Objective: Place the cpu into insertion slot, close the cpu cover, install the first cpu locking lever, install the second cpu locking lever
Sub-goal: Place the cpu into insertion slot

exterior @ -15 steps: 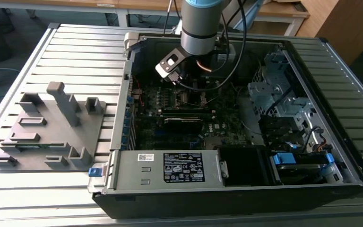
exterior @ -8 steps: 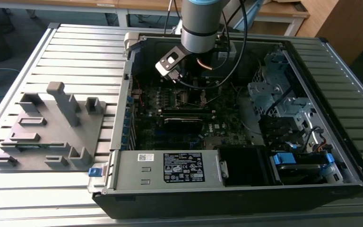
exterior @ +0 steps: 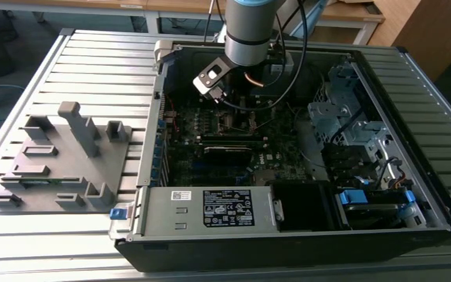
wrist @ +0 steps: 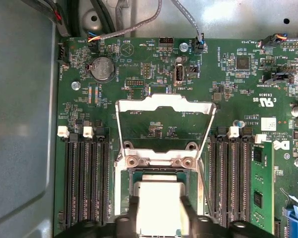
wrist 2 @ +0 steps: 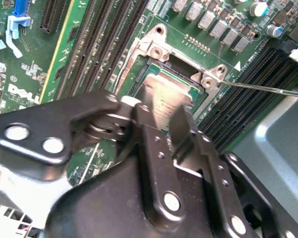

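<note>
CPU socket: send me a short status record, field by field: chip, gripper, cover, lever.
gripper: partly open, holding nothing
cpu: lying in the insertion slot; cannot tell whether it is seated
cpu cover: open, folded back away from the slot
locking lever: unlatched, a thin rod standing free beside the socket

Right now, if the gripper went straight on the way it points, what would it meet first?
Likely the cpu lying in the insertion slot, right under the empty gripper; the cpu cover stands open. The gap between is unclear.
</note>
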